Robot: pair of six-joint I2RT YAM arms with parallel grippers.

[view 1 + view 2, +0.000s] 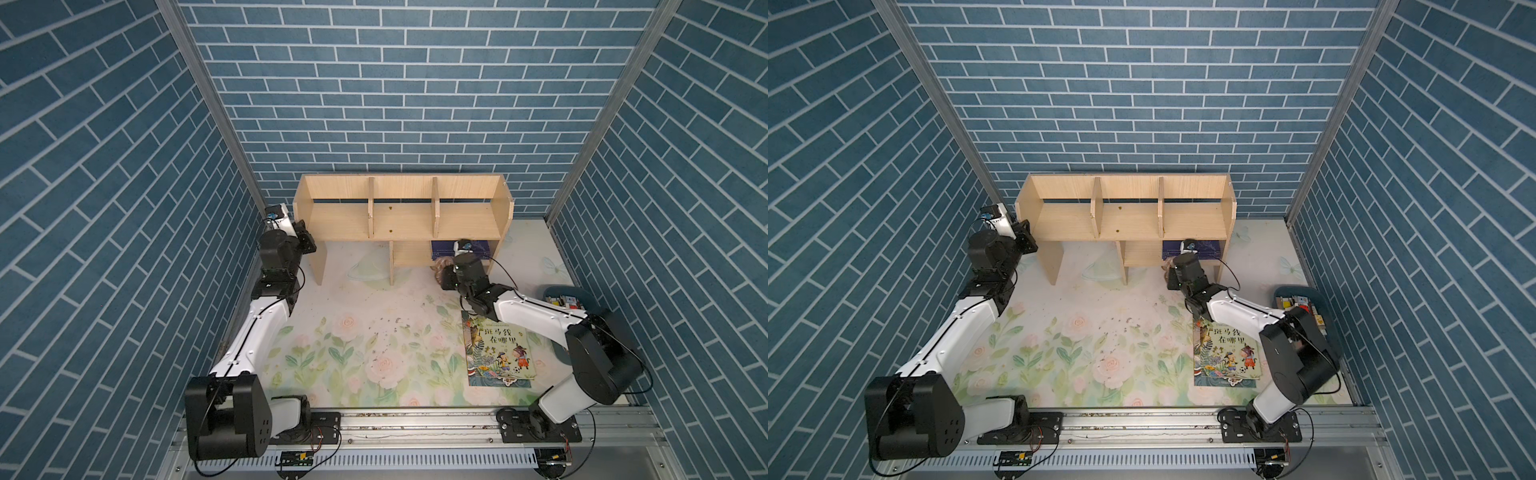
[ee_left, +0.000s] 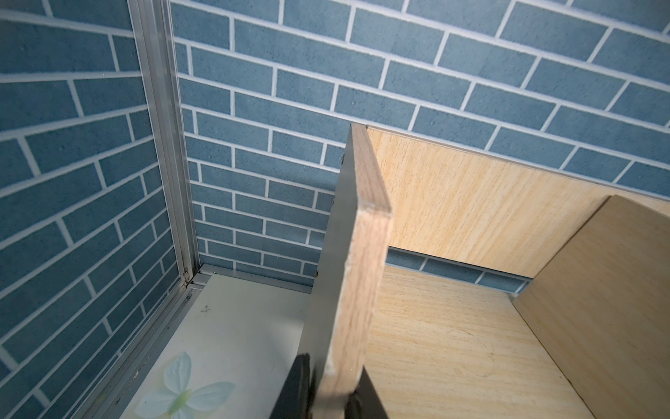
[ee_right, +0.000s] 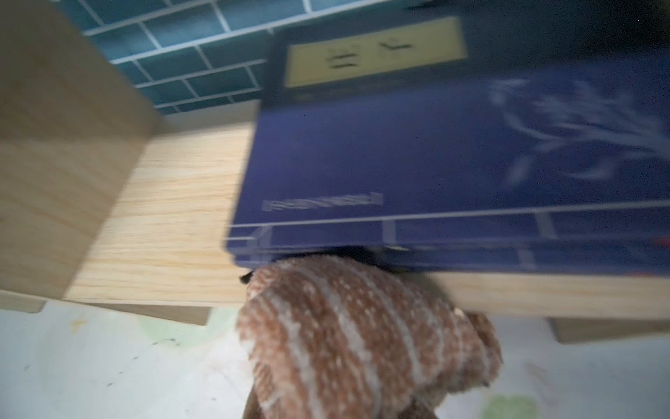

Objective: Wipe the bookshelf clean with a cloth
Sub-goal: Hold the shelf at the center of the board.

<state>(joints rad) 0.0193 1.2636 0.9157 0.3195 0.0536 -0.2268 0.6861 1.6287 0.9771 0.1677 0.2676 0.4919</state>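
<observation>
Hazard: right gripper, pinching the cloth, is pressing at the blue book in the bookshelf cubby, risking dislodging it; left gripper is clamping a side panel.

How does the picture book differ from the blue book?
The picture book lies out on the table; the blue book lies in the lower cubby of the bookshelf. The picture book's cover is bright and many-coloured; the blue book's is dark with a pale yellow label. The cloth is far from the picture book but right at the blue book's front edge. Both lie flat.
</observation>
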